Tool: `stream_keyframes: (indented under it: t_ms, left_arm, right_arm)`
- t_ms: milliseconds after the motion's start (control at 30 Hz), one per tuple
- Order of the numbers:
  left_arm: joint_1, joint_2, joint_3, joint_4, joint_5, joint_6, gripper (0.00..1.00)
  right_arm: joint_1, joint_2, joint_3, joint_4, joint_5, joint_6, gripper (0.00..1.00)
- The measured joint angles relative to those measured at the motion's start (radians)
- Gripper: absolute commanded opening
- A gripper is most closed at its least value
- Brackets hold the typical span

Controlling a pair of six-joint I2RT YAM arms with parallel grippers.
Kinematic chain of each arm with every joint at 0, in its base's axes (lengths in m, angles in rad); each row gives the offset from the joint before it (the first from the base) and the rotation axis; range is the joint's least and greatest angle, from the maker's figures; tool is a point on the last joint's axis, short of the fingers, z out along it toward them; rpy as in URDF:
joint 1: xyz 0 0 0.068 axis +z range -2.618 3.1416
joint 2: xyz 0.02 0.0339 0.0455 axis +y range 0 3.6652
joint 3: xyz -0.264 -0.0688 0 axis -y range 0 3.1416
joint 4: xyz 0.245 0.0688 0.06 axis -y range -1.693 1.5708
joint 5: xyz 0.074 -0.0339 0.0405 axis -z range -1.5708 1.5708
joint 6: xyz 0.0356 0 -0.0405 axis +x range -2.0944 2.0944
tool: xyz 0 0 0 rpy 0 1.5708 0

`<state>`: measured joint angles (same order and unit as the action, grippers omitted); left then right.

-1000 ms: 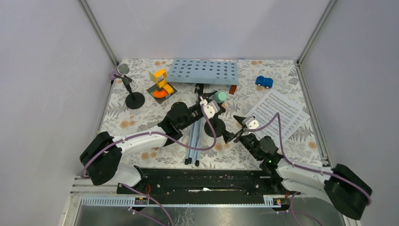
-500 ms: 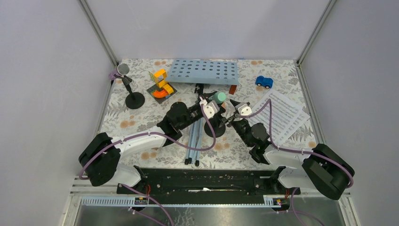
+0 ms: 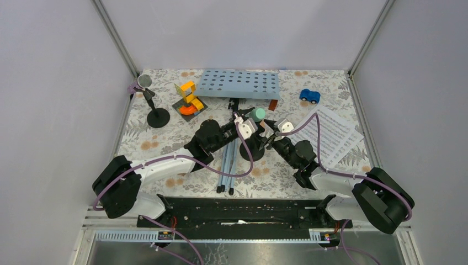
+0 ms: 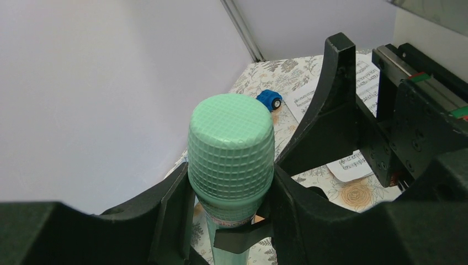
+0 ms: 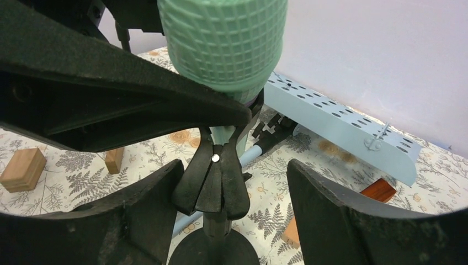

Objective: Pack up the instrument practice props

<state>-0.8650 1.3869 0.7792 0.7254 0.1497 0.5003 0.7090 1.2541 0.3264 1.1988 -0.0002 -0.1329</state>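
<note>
The mint-green microphone [image 3: 257, 114] stands in a black round-based holder [image 3: 251, 149] at mid-table. My left gripper [image 4: 229, 176] is shut on the microphone [image 4: 230, 149] just under its head. My right gripper [image 5: 234, 171] is open, its fingers either side of the holder's clip [image 5: 212, 176] with gaps both sides; the base [image 5: 212, 251] lies below. The pale blue music rack [image 3: 240, 84] lies at the back, its legs [image 3: 227, 163] stretching forward. Sheet music [image 3: 331, 135] lies to the right. The purple microphone [image 3: 143, 83] sits in its own holder [image 3: 158, 117] at the back left.
A blue toy car [image 3: 309, 96] sits at the back right. An orange and yellow toy [image 3: 189, 99] stands left of the rack. Wooden blocks [image 5: 22, 168] lie on the floral cloth, and a red-brown one [image 3: 272, 104] sits by the rack's end. Walls close in on three sides.
My right arm has moved a little back and up beside the holder, and its jaws have narrowed a little. The left gripper and the green microphone have not moved.
</note>
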Motion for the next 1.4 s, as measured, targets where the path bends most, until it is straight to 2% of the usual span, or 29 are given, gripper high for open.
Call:
stream_keyframes:
  t_ms: [100, 167, 233, 267, 300, 400, 733, 1000, 1133, 1233, 1300, 1400]
  left_arm:
    - [-0.001, 0.0, 0.0, 0.0, 0.0, 0.0, 0.03]
    - [-0.002, 0.0, 0.0, 0.0, -0.001, 0.0, 0.03]
    - [-0.002, 0.0, 0.0, 0.0, -0.002, 0.0, 0.03]
    - [-0.003, 0.0, 0.0, 0.0, -0.003, 0.0, 0.03]
    - [-0.003, 0.0, 0.0, 0.0, -0.004, 0.002, 0.03]
    - [-0.005, 0.0, 0.0, -0.019, -0.004, 0.0, 0.02]
    - [-0.007, -0.005, 0.009, -0.042, -0.071, 0.021, 0.0]
    - [0.053, -0.009, 0.192, -0.15, -0.179, 0.047, 0.0]
    - [0.069, -0.065, 0.262, -0.194, -0.229, 0.025, 0.0]
    - [0.068, -0.142, 0.266, -0.266, -0.247, -0.023, 0.02]
    - [0.068, -0.201, 0.266, -0.336, -0.256, -0.072, 0.02]
    - [0.068, -0.299, 0.266, -0.461, -0.259, -0.15, 0.02]
  right_arm:
    - [-0.001, 0.0, 0.0, -0.005, -0.014, 0.0, 0.66]
    - [0.0, -0.001, 0.0, -0.006, -0.023, 0.0, 0.54]
    - [0.001, -0.006, -0.003, -0.014, -0.045, 0.004, 0.39]
    - [0.002, -0.007, -0.004, -0.013, -0.046, 0.003, 0.24]
    - [0.002, -0.01, -0.005, -0.016, -0.05, 0.004, 0.16]
    - [0.0, -0.014, -0.011, -0.021, -0.043, 0.009, 0.0]
    - [0.0, -0.015, -0.018, -0.011, -0.039, 0.003, 0.0]
    - [-0.002, -0.025, -0.038, 0.011, -0.033, -0.002, 0.0]
    - [-0.002, -0.033, -0.04, 0.006, -0.025, -0.002, 0.15]
    - [-0.002, -0.043, -0.04, -0.006, -0.02, -0.001, 0.4]
    - [-0.002, -0.053, -0.04, -0.022, -0.019, -0.001, 0.51]
    - [-0.003, -0.082, -0.04, -0.051, -0.017, 0.003, 0.6]
